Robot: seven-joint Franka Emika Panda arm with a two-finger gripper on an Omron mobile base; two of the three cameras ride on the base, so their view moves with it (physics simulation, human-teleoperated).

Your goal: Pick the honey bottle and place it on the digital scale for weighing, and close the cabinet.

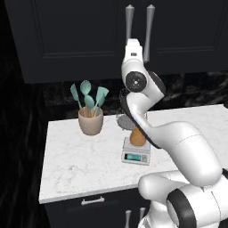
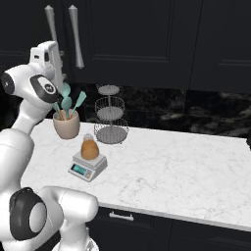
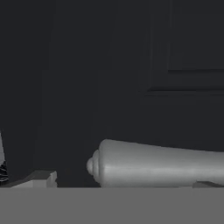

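The amber honey bottle (image 2: 89, 148) stands upright on the small grey digital scale (image 2: 88, 166), teal display to the front. From the left base view my forearm partly covers the honey bottle (image 1: 137, 137) on the scale (image 1: 136, 154). My gripper (image 1: 132, 45) is raised against the dark upper cabinet (image 1: 75, 40), close to its two silver bar handles (image 1: 149, 31). Both doors look flush. In the hand view one handle (image 3: 162, 164) lies across the bottom, near my open gripper (image 3: 120, 183), which holds nothing. From the right I see the gripper (image 2: 49, 55) under the handles (image 2: 76, 37).
A beige pot of teal utensils (image 1: 91, 120) stands at the back left of the white marble counter (image 1: 80, 164). A three-tier wire basket (image 2: 111, 117) stands behind the scale. A drawer with a short handle (image 1: 92, 201) sits below the counter edge.
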